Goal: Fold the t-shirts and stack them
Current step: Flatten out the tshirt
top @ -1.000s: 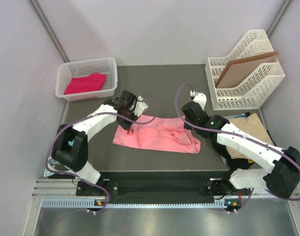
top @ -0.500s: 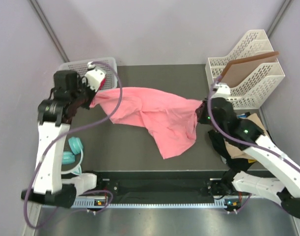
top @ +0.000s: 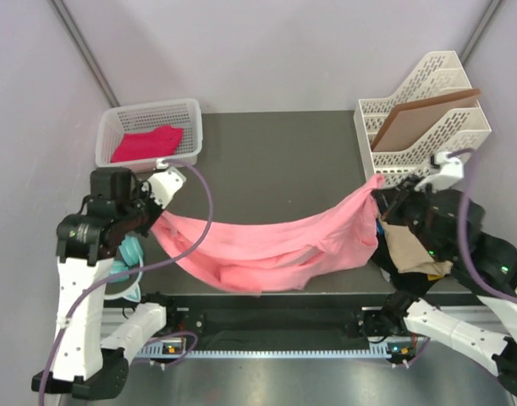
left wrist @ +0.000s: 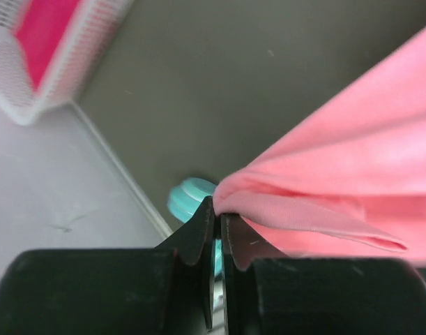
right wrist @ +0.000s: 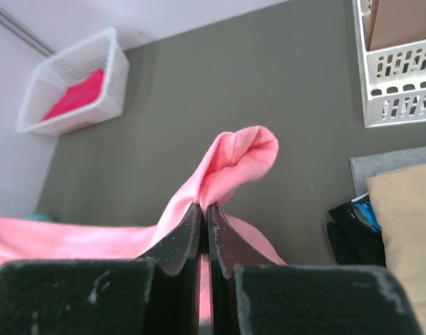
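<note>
Slack is the worry: the salmon t-shirt (top: pixel 266 245) hangs in the air between the two hands, its belly drooping over the tabletop's (top: pixel 275 152) near edge. Laid down from here, I judge, the sagging middle could bunch or slide off that edge. Each pinch takes only a small fold of cloth, which a hard pull might tug free. The left hand (left wrist: pixel 218 225), high at the left side, is clamped narrow on one corner; the right hand (right wrist: pixel 204 213), high opposite, nips the other. Just right of it lies the tan t-shirt (top: pixel 410 249). Farther back, the magenta t-shirt (top: pixel 146 142) sits in the white basket (top: pixel 148 107), and the brown board (top: pixel 415 123) stands in the file rack (top: pixel 461 135).
</note>
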